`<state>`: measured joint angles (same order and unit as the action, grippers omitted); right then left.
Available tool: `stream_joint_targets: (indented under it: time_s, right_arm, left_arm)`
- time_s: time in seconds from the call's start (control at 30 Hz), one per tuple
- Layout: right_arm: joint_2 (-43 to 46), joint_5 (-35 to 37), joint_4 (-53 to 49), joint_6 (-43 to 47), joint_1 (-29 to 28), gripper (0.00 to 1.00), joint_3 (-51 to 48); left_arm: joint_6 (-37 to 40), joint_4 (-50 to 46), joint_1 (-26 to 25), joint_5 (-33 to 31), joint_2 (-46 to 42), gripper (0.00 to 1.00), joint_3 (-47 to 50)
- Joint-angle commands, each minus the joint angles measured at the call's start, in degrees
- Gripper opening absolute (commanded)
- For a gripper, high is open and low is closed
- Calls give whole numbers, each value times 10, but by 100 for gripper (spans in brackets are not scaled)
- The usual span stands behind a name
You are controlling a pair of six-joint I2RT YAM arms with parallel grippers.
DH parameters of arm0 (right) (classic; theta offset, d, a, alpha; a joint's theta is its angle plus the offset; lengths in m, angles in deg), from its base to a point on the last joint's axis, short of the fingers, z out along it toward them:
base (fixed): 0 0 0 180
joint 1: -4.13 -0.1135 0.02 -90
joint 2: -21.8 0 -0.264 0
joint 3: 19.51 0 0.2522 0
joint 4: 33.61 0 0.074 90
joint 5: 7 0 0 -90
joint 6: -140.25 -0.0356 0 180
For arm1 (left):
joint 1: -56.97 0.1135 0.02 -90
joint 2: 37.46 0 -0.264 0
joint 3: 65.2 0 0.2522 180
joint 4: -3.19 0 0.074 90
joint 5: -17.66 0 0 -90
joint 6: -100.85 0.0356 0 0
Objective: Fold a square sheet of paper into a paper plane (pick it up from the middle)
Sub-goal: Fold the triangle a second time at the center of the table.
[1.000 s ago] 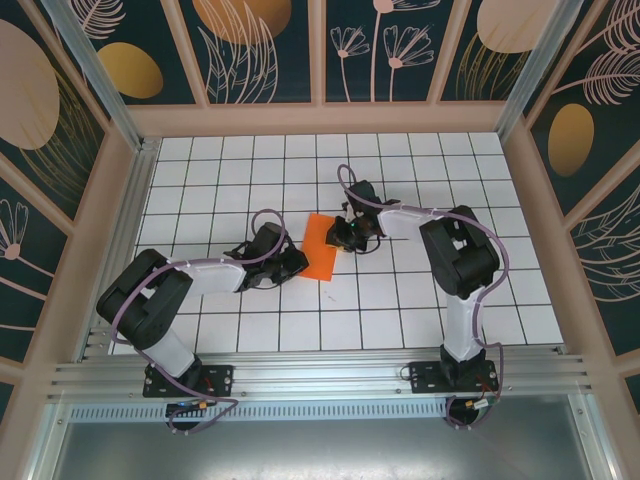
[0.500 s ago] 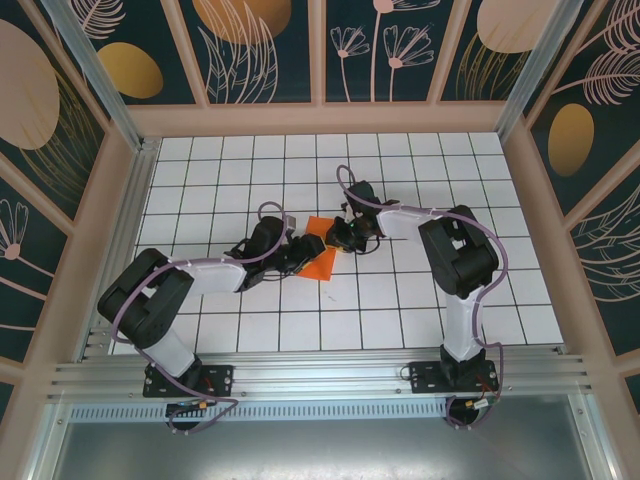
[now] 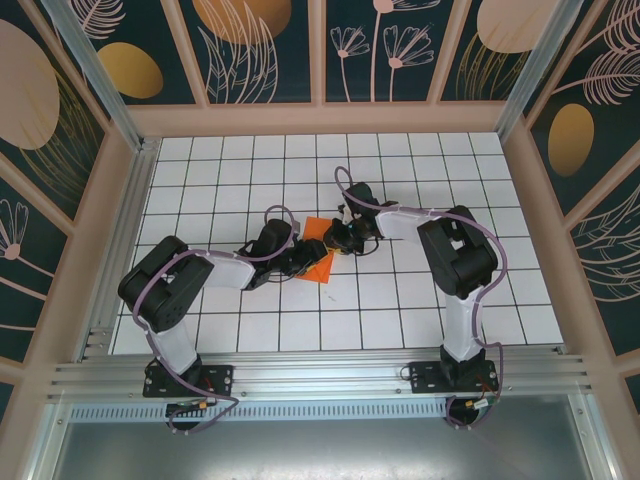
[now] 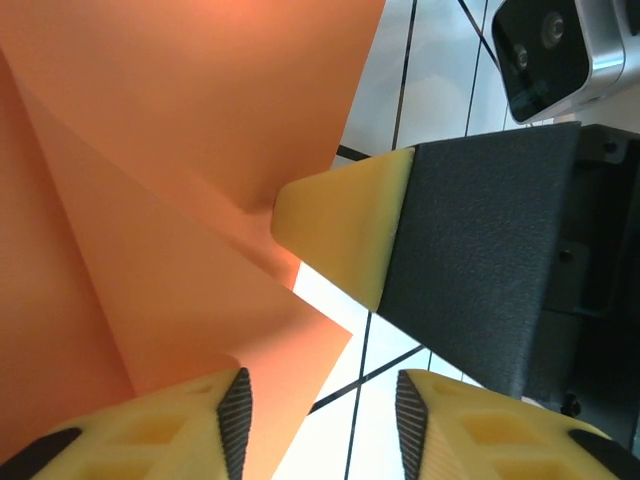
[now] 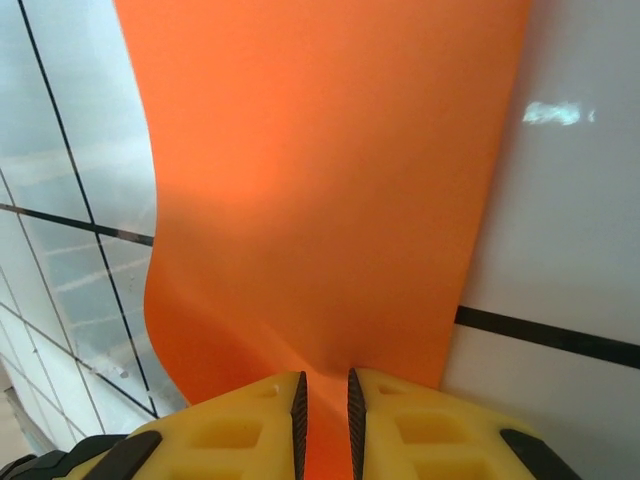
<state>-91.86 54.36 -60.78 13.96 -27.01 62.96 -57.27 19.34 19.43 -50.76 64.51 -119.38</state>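
two arms meet at the middle of the table point(image 3: 200, 200) in the top view, and the square sheet of paper point(image 3: 322, 264) lies between them as a creased orange shape. its long axis runs roughly from the far edge towards the near edge. the left gripper point(image 3: 300, 258) comes onto it from the left edge's side and the right gripper point(image 3: 338, 238) from the far right. both are on the sheet, so neither is clearly nearer.

in the left wrist view the sheet point(image 4: 180, 150) shows a diagonal crease with layers over it. the left gripper point(image 4: 320, 425) has its jaws set apart and holds nothing. one pad sits over the orange, the other over bare tile, and a loose corner of the sheet points into the gap. a yellow fingertip point(image 4: 340, 235) of the other arm meets the sheet right at the fold.

in the right wrist view the right gripper point(image 5: 325, 400) has its jaws nearly together, pressing on the sheet's point(image 5: 330, 180) near end. the rest runs away from the fingers, bowing on one side, over the white tiles.

as i read it, the coming move turns on that loose corner. it lies just ahead of the left jaws while the right arm anchors the fold.
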Motion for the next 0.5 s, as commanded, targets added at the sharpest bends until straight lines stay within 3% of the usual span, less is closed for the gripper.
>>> stream_joint_targets:
  time_s: [0.0,0.23,0.47]
  right_arm:
    - [33,-18,12,14,19,23,-7]
    - [82,-33,13,58,31,30,-47]
    - [102,-62,16,93,27,31,-81]
  left_arm:
    - [0,8,-3,-13,3,40,-6]
    - [1,3,-3,-20,-1,32,-2]
    - [3,-2,-3,-22,1,28,-4]
